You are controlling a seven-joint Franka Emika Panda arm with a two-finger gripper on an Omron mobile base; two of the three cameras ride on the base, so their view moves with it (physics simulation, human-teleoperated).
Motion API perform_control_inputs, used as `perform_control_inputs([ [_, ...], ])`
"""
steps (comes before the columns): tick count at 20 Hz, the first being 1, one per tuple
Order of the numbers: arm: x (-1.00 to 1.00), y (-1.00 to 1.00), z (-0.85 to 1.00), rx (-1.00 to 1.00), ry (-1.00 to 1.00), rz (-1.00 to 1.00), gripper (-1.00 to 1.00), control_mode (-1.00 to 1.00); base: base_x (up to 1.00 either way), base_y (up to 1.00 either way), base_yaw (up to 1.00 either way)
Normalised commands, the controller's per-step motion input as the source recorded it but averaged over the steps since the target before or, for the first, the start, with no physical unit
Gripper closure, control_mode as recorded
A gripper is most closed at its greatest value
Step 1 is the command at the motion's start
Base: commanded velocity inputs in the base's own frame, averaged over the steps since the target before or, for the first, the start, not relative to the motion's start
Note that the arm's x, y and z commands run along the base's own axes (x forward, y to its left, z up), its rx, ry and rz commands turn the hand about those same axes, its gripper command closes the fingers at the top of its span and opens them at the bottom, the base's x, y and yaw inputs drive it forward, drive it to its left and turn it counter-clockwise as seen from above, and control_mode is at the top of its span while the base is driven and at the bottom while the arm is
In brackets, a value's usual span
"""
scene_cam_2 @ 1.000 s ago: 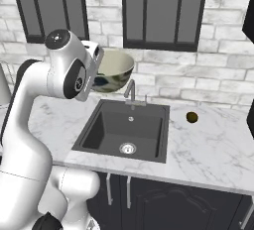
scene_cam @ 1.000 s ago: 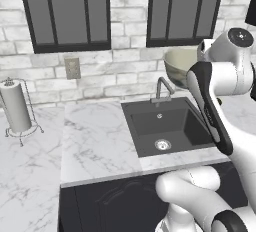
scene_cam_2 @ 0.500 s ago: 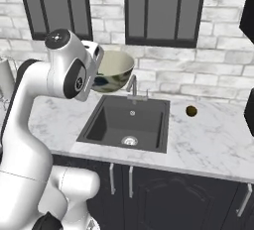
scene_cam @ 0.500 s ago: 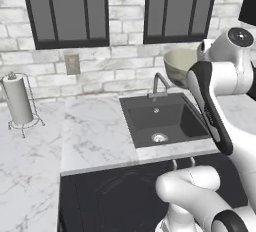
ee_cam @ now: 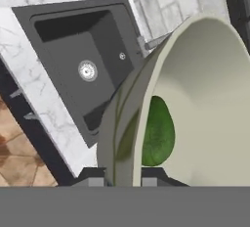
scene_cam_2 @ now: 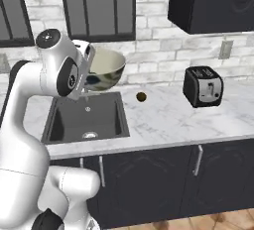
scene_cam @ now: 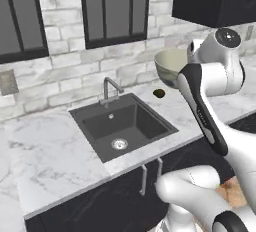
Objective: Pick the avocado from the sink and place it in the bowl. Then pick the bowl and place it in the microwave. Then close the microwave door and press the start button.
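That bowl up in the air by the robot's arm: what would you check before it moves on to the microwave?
1. Bowl held by the gripper, rim between the fingers: ok.
2. Avocado inside the bowl: ok.
3. Bowl lifted clear of the sink and faucet: ok.
4. Bowl level enough to keep the fruit in: cannot tell.
5. Microwave reachable, door open: cannot tell.
6. Toaster and the small dark thing on the counter out of the way: cannot tell.
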Motion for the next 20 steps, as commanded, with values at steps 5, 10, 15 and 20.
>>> perform_control_inputs([
  [5,0.0,0.0,0.0,0.0,0.0,0.0,1.0,1.0,0.0,-0.29,-0.86],
  [10,0.0,0.0,0.0,0.0,0.0,0.0,1.0,1.0,0.0,-0.57,-0.75],
  [15,0.0,0.0,0.0,0.0,0.0,0.0,1.0,1.0,0.0,-0.46,-0.68],
  [20,0.0,0.0,0.0,0.0,0.0,0.0,1.0,1.0,0.01,-0.47,-0.63],
])
